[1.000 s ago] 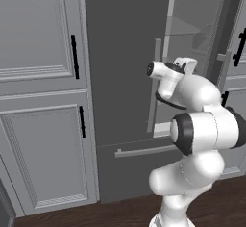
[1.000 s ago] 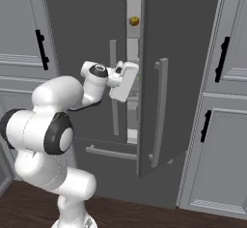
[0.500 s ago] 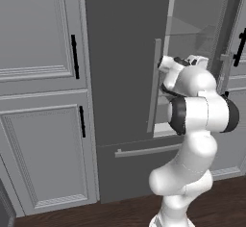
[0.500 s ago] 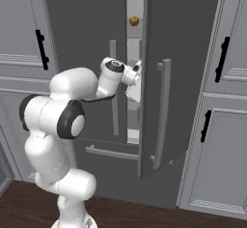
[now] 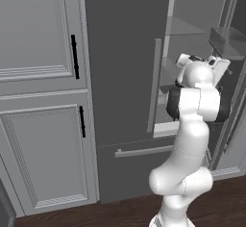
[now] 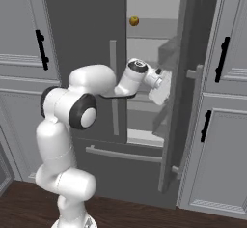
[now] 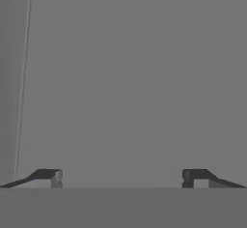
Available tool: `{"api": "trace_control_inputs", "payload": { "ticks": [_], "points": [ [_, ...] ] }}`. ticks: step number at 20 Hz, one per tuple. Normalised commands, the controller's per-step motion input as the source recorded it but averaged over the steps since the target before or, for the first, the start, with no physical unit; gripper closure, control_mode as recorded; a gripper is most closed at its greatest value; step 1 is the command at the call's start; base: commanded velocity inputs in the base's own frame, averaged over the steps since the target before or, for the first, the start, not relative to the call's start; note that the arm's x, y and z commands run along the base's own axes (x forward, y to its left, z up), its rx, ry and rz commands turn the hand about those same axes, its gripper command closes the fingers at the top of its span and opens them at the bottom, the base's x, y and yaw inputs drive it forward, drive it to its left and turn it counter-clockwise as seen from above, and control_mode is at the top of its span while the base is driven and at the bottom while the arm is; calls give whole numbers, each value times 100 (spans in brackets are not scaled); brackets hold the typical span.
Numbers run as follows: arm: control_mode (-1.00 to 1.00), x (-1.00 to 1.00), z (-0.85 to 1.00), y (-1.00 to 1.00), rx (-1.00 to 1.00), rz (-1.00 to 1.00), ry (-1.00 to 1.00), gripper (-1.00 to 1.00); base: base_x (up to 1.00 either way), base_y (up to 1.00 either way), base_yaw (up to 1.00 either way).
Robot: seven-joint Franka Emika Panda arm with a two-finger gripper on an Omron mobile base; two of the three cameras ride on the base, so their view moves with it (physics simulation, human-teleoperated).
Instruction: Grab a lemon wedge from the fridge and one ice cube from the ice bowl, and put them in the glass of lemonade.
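The arm rises from the base, bends at a dark elbow and reaches forward and up, so that the hand sits at mid height in the gap between the two doors of the fridge (image 6: 82,24). In the right base view the gripper (image 6: 160,88) hangs tilted down beside the inner edge of the right door (image 6: 185,101), which stands swung out towards the camera; the left door (image 5: 125,53) is shut. In the hand view the gripper (image 7: 120,178) faces a flat grey surface close ahead, and its two dark fingertips (image 7: 48,176) stand far apart at the bottom edge: the jaws are wide, with nothing between them.

Inside the open half, pale shelves (image 5: 185,29) show, and a door bin (image 5: 229,41) sticks out at the upper right of the left base view. A small round orange-brown fruit (image 6: 134,21) sits on the upper shelf, above and a little left of the hand. I cannot make out the lemon wedge on any shelf or bin from here.

A long light-grey bar handle (image 6: 113,87) runs down the left door just behind the forearm, and another bar (image 6: 123,153) lies across the lower drawer. Panelled light-grey cabinets (image 5: 38,101) with black handles (image 5: 74,56) flank the fridge on both sides, above a dark wood floor (image 6: 144,212).
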Motion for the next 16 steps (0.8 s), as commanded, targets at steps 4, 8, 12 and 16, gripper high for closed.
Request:
{"api": "trace_control_inputs", "payload": {
  "ticks": [4,8,12,16],
  "points": [
    [-100,-23,-5,-94,0,-22,0,-100,0,0,0],
    [-100,-13,0,-63,0,-11,-3,-100,0,0,0],
    [-100,-4,-2,-24,0,0,-11,-100,0,0,0],
    [-100,0,-22,-35,0,0,-16,-100,0,0,0]
  ]
}}
